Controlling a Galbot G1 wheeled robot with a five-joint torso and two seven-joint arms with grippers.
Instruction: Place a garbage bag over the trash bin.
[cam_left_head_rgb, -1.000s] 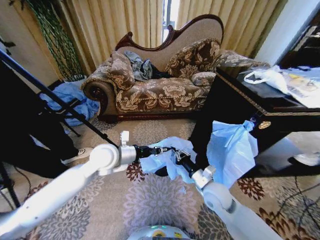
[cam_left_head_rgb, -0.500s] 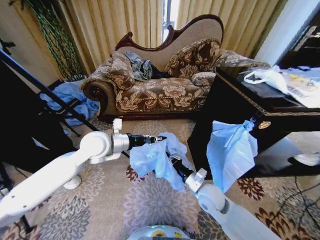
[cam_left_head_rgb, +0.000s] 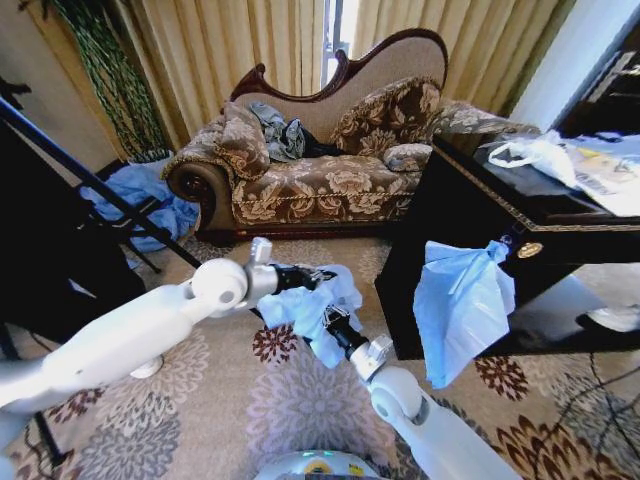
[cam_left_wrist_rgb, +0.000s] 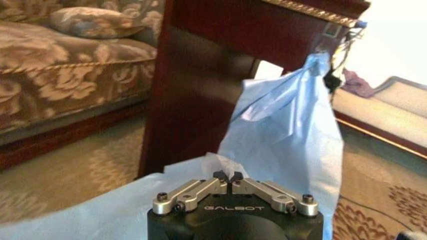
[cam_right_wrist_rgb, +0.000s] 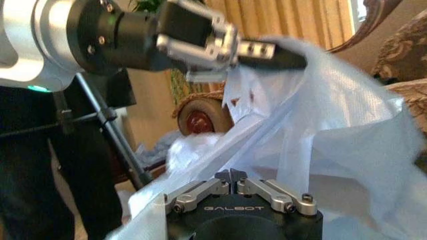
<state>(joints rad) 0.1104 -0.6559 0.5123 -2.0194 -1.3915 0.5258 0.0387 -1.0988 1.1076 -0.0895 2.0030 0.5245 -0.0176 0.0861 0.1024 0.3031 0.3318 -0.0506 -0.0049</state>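
The garbage bag (cam_left_head_rgb: 303, 306) is a crinkled light-blue sheet held above the patterned carpet between both grippers. My left gripper (cam_left_head_rgb: 325, 272) reaches in from the left and is shut on the bag's upper edge. In the left wrist view its fingertips (cam_left_wrist_rgb: 228, 176) meet over the blue plastic (cam_left_wrist_rgb: 100, 215). Just below it, my right gripper (cam_left_head_rgb: 329, 316) comes up from the front and is shut on the bag's lower part. The right wrist view shows that gripper (cam_right_wrist_rgb: 231, 173) pinching the film (cam_right_wrist_rgb: 333, 120), with the left gripper (cam_right_wrist_rgb: 270, 54) above it. The trash bin is hidden.
A black table (cam_left_head_rgb: 480, 230) stands to the right with a larger bunch of blue plastic (cam_left_head_rgb: 460, 300) hanging from it and a white bag (cam_left_head_rgb: 535, 150) on top. Behind is a sofa (cam_left_head_rgb: 320, 180). A black tripod leg (cam_left_head_rgb: 100, 185) and blue cloth (cam_left_head_rgb: 140, 200) lie left.
The left gripper held the bag off the floor, then shifted a little right. The right gripper moved back and left with it. The bag now hangs bunched tighter between them.
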